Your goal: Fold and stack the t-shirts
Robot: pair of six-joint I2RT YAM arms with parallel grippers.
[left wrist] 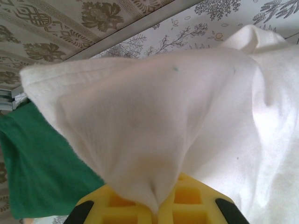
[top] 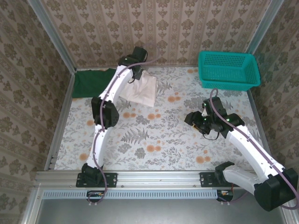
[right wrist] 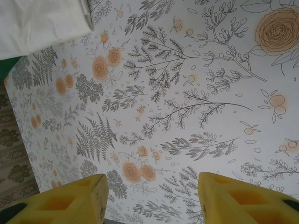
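On the table (top: 154, 135), one off-white t-shirt (top: 142, 91), one green t-shirt (top: 91, 83), one basket (top: 229, 80)

You had the left end effector (top: 135, 71) clamped on the soft off-white cloth t-shirt (top: 142, 91), beside the dark green cloth t-shirt (top: 92, 82) at the floral worktop's (top: 154, 140) far left. Your right end effector (top: 200, 122) hung short of the teal plastic mesh basket (top: 229, 70).

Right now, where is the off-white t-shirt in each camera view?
Top external: off-white t-shirt at far centre-left.
Left wrist: centre of the picture, pinched in the left gripper.
Right wrist: top-left corner.
Shared landmark: the floral table cover around it.
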